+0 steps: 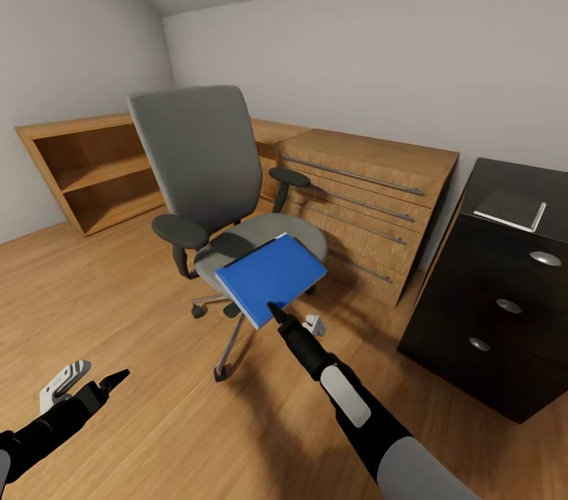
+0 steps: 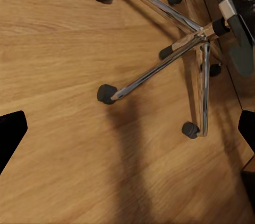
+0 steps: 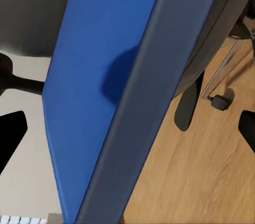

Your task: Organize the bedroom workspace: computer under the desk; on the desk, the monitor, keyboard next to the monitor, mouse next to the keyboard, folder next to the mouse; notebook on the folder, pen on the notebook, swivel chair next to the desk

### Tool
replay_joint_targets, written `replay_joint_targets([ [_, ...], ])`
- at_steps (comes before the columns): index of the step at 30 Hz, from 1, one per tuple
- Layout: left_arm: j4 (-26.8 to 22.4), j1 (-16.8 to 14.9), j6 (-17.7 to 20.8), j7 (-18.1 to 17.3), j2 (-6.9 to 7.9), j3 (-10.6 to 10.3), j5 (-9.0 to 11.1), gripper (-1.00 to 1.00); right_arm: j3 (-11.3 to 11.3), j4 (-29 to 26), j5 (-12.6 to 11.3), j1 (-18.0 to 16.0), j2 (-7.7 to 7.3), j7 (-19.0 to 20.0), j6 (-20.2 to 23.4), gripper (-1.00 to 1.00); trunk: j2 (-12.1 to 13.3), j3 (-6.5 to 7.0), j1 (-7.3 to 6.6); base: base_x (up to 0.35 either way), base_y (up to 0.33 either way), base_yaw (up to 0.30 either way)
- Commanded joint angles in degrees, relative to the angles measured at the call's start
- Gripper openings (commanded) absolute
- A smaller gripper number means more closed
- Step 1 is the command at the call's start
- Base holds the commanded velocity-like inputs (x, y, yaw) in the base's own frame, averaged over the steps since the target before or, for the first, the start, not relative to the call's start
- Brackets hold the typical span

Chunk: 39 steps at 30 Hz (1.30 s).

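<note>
1. Now the folder, flat and bright blue, lies tilted at the front edge of the swivel chair seat, one corner jutting past the seat over the wood floor.
2. The right gripper reaches to the folder's near edge; in the right wrist view the folder and its dark spine run between the two dark fingertips, which stand wide apart at either side, so the gripper is spread and whether it touches the folder cannot be told.
3. The left gripper hangs low over the floor, well apart from the chair; the left wrist view shows its fingertips spread, with the chrome five-star base and castors beyond.
4. To the right stands the dark drawer unit with round silver knobs; on its black tabletop lies the notebook, a thin grey rectangle.
5. Behind the chair are a light-wood chest of drawers and an open wooden shelf.
</note>
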Motion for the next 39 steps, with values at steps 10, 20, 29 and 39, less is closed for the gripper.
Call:
replay_joint_targets([
  [10,0.0,0.0,0.3,-0.5,-0.01,0.1,-0.4,1.00,1.9,-0.2,-0.6,0.0,0.15,0.3,0.2,1.00,0.0,-0.05,-0.01,0.000,0.000,0.000],
  [20,0.1,0.0,0.3,-0.4,-0.01,0.1,-0.4,1.00,2.5,-0.4,-0.5,0.0,0.12,0.4,0.2,1.00,0.0,-0.05,-0.01,0.000,0.000,0.000],
  [29,0.1,0.0,0.3,-0.4,-0.01,0.1,-0.4,1.00,2.5,-0.4,-0.7,0.0,0.12,1.7,1.0,1.00,0.0,-0.05,-0.01,0.000,0.000,0.000],
  [39,0.2,0.0,0.3,-0.4,-0.01,0.1,-0.4,1.00,2.3,-0.5,-0.7,0.1,0.05,2.3,2.5,1.00,0.0,-0.05,-0.01,0.000,0.000,0.000],
])
